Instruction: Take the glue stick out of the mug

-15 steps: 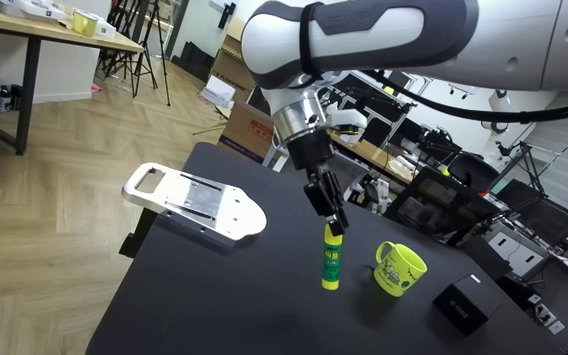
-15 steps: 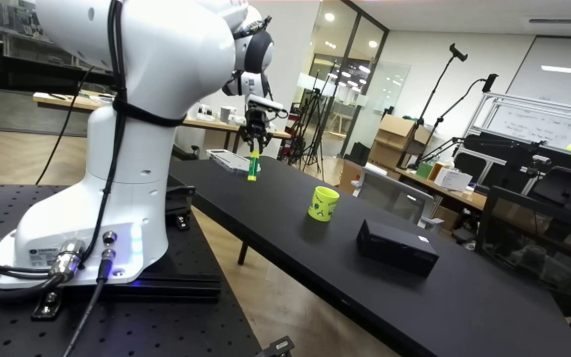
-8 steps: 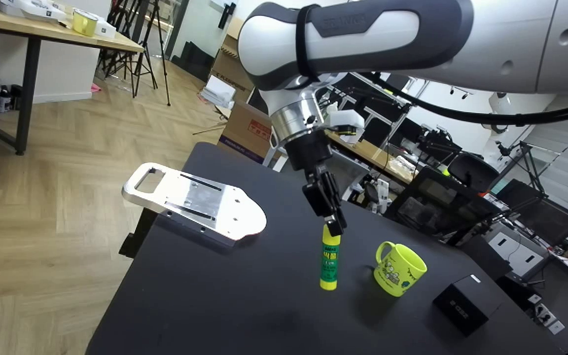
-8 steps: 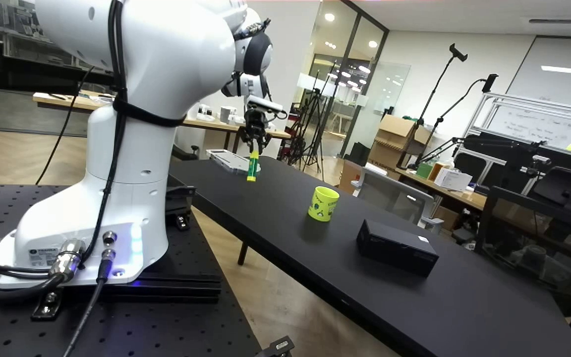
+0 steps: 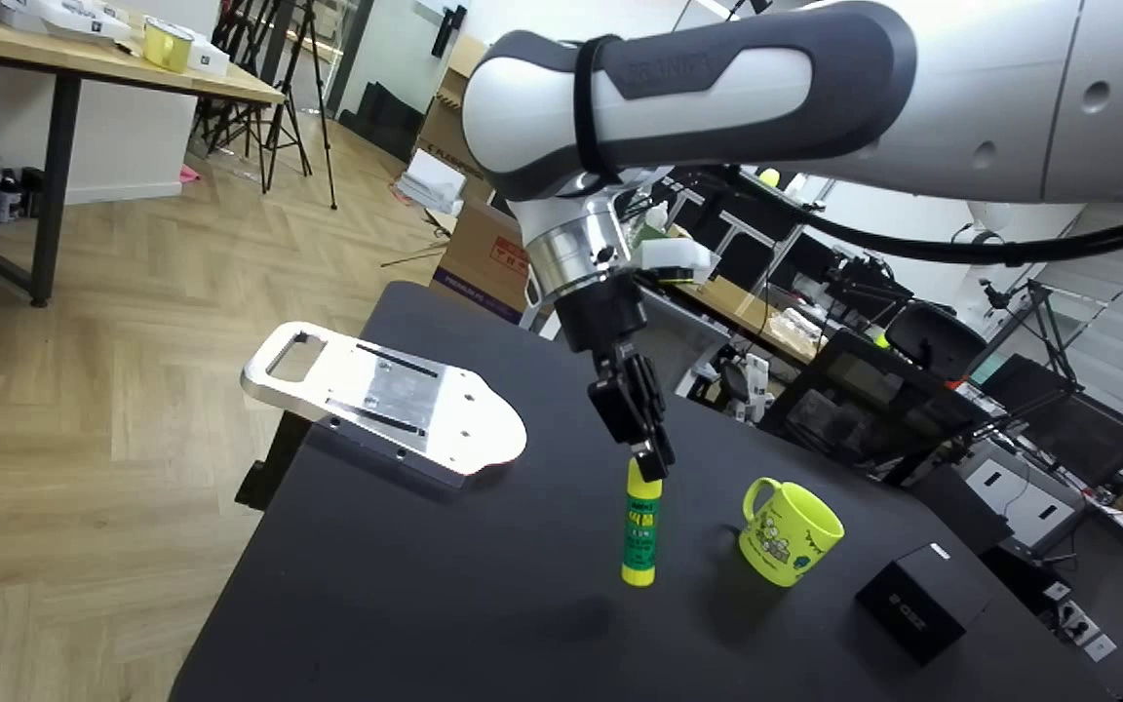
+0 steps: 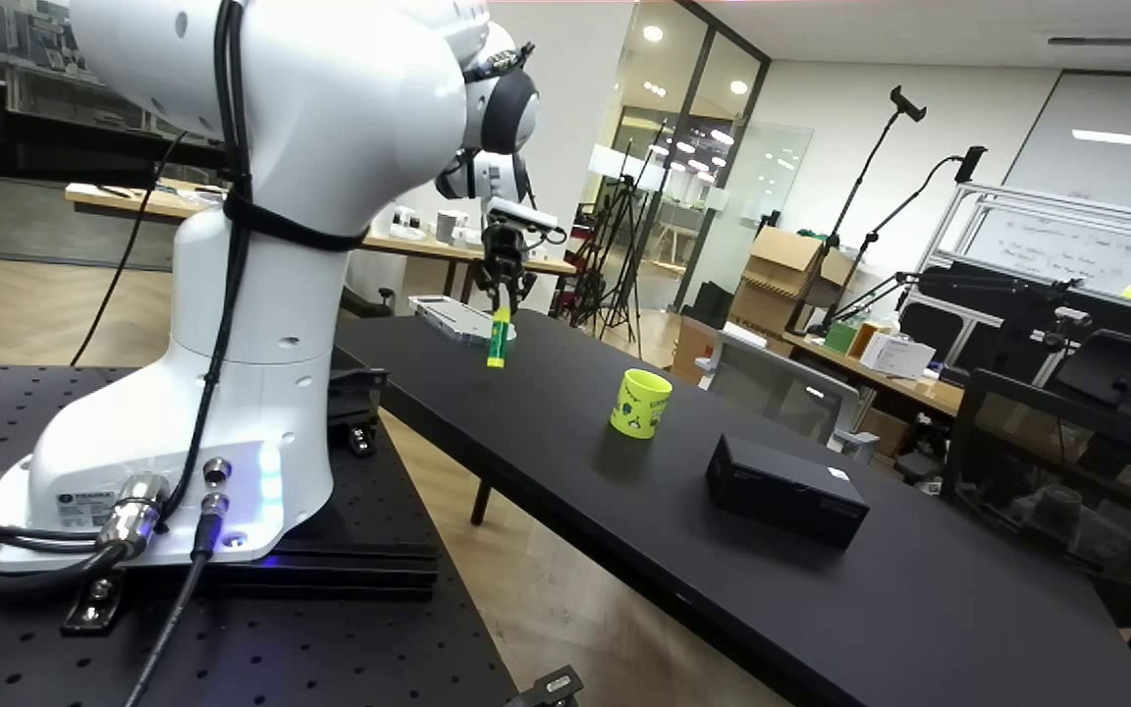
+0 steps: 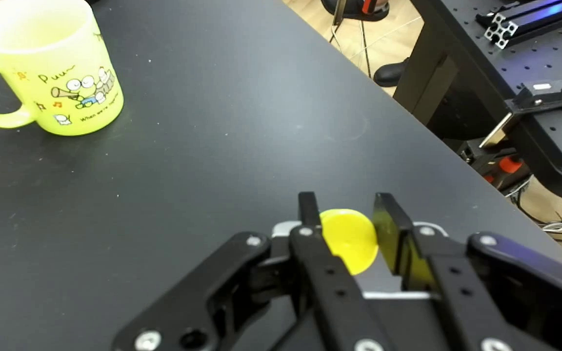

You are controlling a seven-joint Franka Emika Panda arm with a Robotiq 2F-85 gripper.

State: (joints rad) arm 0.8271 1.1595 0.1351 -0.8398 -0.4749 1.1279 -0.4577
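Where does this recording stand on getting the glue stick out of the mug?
Done: the glue stick looks out of the mug, apart from it in both exterior views. In hand: the gripper grips the stick's upper end, seen between the fingers in the wrist view. Left: likely setting it on the table and letting go, since its lower end appears raised.

White-and-grey Franka Panda arm (image 5: 747, 88), black claw (image 7: 349, 214)
Black strap (image 5: 585, 107) and cable (image 5: 1020, 253), silver wrist collar (image 5: 576, 246); bright screw heads (image 7: 148, 340) on dark linkages (image 7: 198, 282).
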